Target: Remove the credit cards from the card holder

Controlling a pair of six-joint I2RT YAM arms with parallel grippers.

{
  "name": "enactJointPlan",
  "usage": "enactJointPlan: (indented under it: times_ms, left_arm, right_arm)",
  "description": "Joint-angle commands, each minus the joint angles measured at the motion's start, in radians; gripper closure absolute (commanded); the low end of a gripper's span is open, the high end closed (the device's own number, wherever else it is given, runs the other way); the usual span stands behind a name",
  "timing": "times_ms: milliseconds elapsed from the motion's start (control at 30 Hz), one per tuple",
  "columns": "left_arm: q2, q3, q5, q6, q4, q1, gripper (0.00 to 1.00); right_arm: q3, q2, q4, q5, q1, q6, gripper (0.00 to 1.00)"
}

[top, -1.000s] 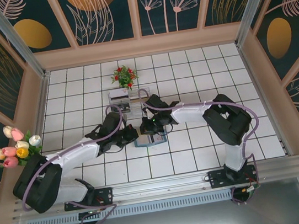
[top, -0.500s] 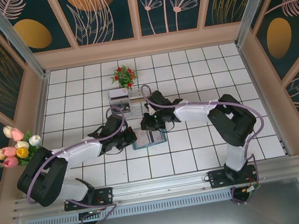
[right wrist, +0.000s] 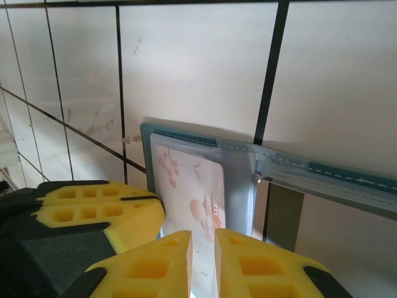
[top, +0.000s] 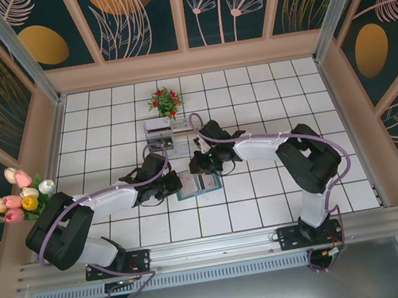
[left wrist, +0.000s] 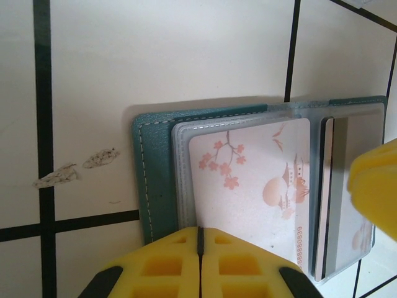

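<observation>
The teal card holder (top: 200, 185) lies open on the white tiles between both arms. In the left wrist view its teal cover (left wrist: 152, 180) frames a clear sleeve holding a cream credit card (left wrist: 248, 180) printed with pink blossoms. A second sleeve to the right holds another card (left wrist: 347, 174) with a dark edge. My left gripper (left wrist: 200, 231) is shut, its yellow tips pressing on the near edge of the holder. My right gripper (right wrist: 203, 239) hovers over the blossom card (right wrist: 186, 180), with its jaws a narrow gap apart and nothing between them. In the top view the left gripper (top: 171, 185) and right gripper (top: 198, 168) flank the holder.
A clear acrylic rack (top: 161, 133) stands just behind the holder, with a small red flower pot (top: 166, 102) beyond it. A bunch of tulips (top: 23, 192) sits on the left wall. Wooden walls ring the tiled floor.
The right gripper has lifted back off the holder towards the far side and its jaws have parted slightly. More of the holder now shows. The left gripper stays shut on its edge.
</observation>
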Motion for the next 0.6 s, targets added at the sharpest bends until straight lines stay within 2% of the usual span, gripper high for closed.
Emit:
enactJointPlan:
  times_ms: [0,567]
  left_arm:
    - [0.018,-0.023,-0.026,0.022,-0.029,0.002,0.92]
    - [0.026,-0.039,-0.018,0.017,-0.016,0.002,0.92]
  right_arm:
    - [-0.001,0.037,-0.017,-0.024,-0.007,-0.038,0.81]
    - [-0.020,0.081,0.014,-0.070,-0.007,-0.061,0.79]
